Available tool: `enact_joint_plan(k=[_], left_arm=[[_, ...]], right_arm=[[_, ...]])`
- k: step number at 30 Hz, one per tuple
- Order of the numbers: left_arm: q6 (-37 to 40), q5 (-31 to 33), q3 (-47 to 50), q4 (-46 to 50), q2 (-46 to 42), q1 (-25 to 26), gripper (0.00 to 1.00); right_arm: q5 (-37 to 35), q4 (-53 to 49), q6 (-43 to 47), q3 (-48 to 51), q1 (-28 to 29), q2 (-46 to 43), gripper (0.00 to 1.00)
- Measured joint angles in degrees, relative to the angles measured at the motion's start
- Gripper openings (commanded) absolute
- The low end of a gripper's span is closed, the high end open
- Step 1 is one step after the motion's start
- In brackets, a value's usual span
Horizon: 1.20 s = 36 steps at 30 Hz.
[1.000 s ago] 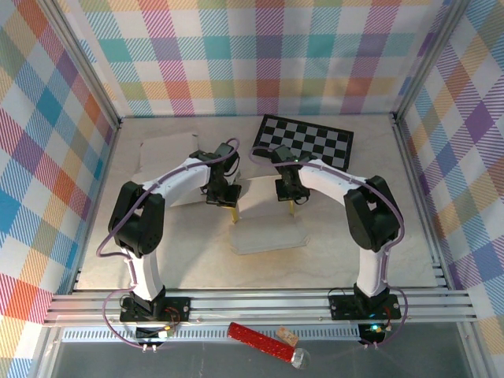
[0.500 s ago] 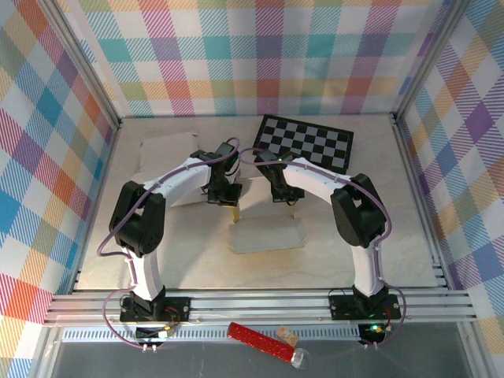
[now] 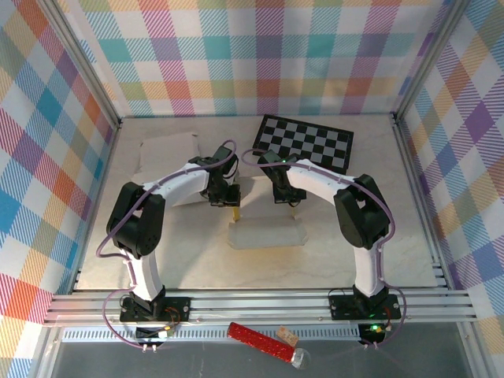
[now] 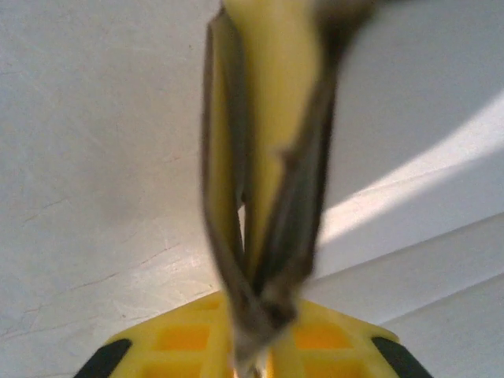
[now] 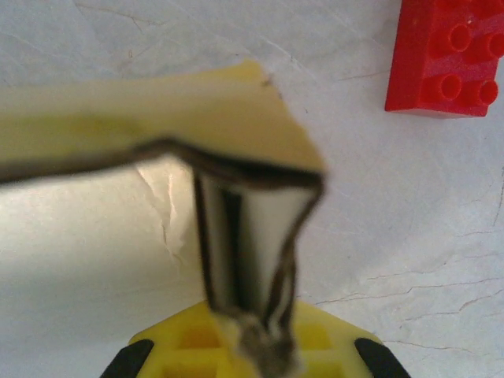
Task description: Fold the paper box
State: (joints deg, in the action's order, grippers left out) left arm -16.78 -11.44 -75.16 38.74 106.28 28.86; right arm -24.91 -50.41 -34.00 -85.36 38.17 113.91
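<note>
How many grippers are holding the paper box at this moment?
2. The left gripper pinches a flap at the far-left corner of the paper box. The right gripper pinches a flap at its far-right corner.

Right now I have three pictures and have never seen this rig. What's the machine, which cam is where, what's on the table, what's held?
It is two robot arms bolted at the near edge of a table. The wide picture comes from a fixed camera above and behind them. The other two come from a camera on each wrist, looking along that arm's fingers. On the table lie a flat white paper box, a checkerboard behind it, a white sheet at rear left, and a red brick that the right wrist camera catches. The left pincer and right pincer each pinch an edge of the box; up close the pinched layers look yellowish and blurred.
</note>
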Motion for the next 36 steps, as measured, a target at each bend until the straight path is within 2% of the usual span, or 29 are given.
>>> enact_joint_plan(k=[7,11,13,15,19,25,34,35,36], left_arm=[[-0.4,1.1,1.9,-3.7,0.0,0.0,0.22],[-1.2,2.5,2.3,-5.0,0.0,0.3,0.11],[-1.7,4.2,2.3,-5.3,0.0,1.0,0.08],[-2.8,6.8,2.3,-5.3,-0.1,2.2,0.0],[-6.6,13.9,2.0,-4.5,-0.3,5.3,0.0],[-14.6,21.1,1.9,-4.0,-0.3,8.3,0.0],[-20.6,25.6,2.0,-3.6,-0.2,10.0,0.0],[-20.8,25.7,2.0,-3.6,-0.2,10.1,0.03],[-20.9,25.7,2.1,-3.8,-0.2,10.1,0.12]], right_arm=[[0.9,0.2,0.3,0.2,0.0,0.0,0.0],[1.3,0.2,0.3,0.3,0.0,-0.1,0.0],[1.4,0.2,0.3,0.3,0.0,-0.1,0.0],[1.4,0.2,0.1,0.3,0.0,-0.1,0.0],[1.5,-0.1,-0.8,0.3,0.0,-0.1,0.0],[2.6,-0.2,-2.7,0.3,-0.5,-0.1,0.0],[3.4,-0.1,-3.1,-0.1,-0.7,-0.1,0.0],[3.4,-0.1,-3.1,-0.2,-0.7,-0.1,0.0],[3.4,-0.1,-3.1,-0.2,-0.7,-0.1,0.0]])
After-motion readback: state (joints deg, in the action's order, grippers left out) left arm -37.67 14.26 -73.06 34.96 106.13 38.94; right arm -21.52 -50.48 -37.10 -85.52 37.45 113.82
